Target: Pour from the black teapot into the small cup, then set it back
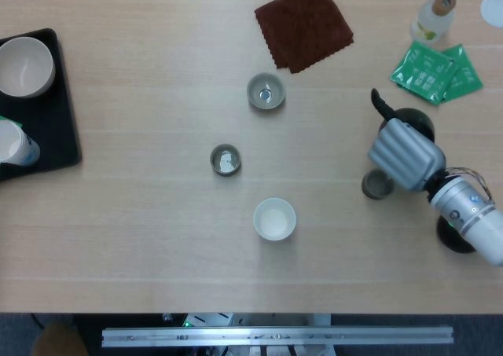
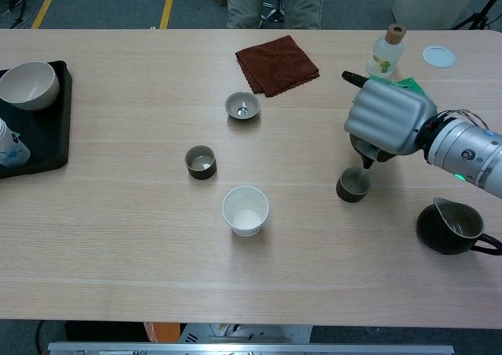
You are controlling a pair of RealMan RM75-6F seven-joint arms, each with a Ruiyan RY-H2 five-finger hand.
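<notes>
My right hand (image 1: pixel 405 157) (image 2: pixel 388 117) grips the black teapot (image 1: pixel 413 120), which is tilted and mostly hidden under the hand. A dark finger of the hand sticks out toward the back left. The spout end (image 2: pixel 365 153) points down over the small dark cup (image 1: pixel 377 185) (image 2: pixel 353 185), which stands on the table just below the hand. In the chest view a thin stream seems to run from the spout into the cup. My left hand shows in neither view.
A dark pitcher (image 2: pixel 450 227) stands right of the cup, near my right forearm. A white paper cup (image 1: pixel 274 218), a small dark cup (image 1: pixel 225 160) and a greenish cup (image 1: pixel 266 90) sit mid-table. Brown cloth (image 1: pixel 303 24), bottle (image 1: pixel 435 16) and green packets (image 1: pixel 436 72) lie behind; a black tray (image 1: pixel 55 128) sits far left.
</notes>
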